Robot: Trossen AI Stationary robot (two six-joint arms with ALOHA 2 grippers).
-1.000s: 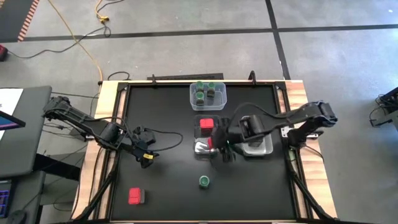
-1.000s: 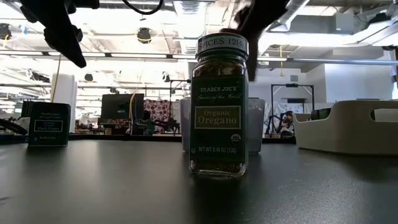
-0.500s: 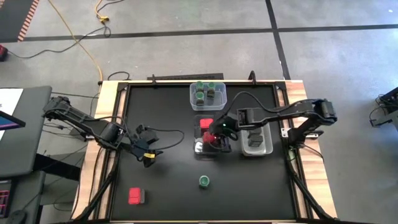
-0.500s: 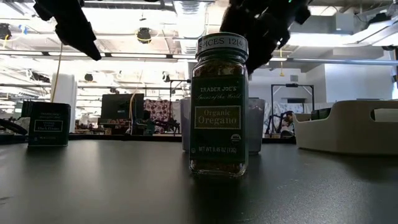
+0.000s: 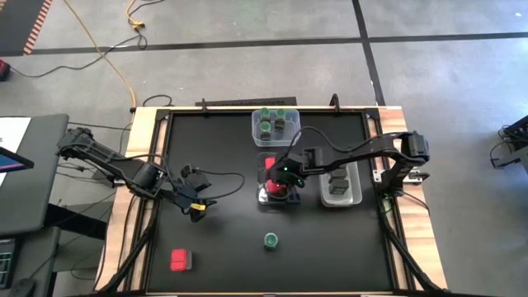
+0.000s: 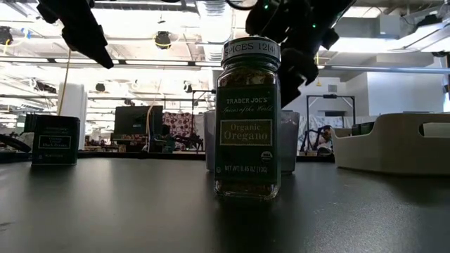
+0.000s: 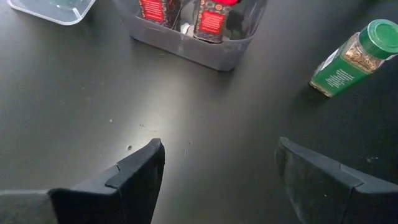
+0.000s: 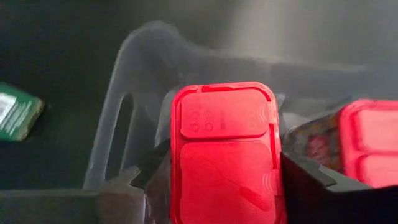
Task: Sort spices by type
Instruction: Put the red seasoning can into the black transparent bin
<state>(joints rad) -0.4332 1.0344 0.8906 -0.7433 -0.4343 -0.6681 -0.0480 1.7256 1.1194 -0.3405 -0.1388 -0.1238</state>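
Over the middle tub point(image 5: 266, 195), my right pincer point(image 8: 225, 186) grasps a red-topped spice point(image 8: 225, 155), moved in from the right; left pincer point(image 7: 217, 171) released, unmoved.

left arm point(image 5: 115, 169): dark, slim jointed links, yellow mark near wrist, black cable looping off
right arm point(image 5: 363, 150): dark, bulkier links, black cable arching, small green light
fingers point(image 7: 140, 177): matte black, blocky, angular

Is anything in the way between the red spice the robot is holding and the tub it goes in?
Nothing visible blocks it. The right tool grips the red-topped spice over the middle clear tub. Another red-topped spice already sits beside it, off to one side, not underneath.
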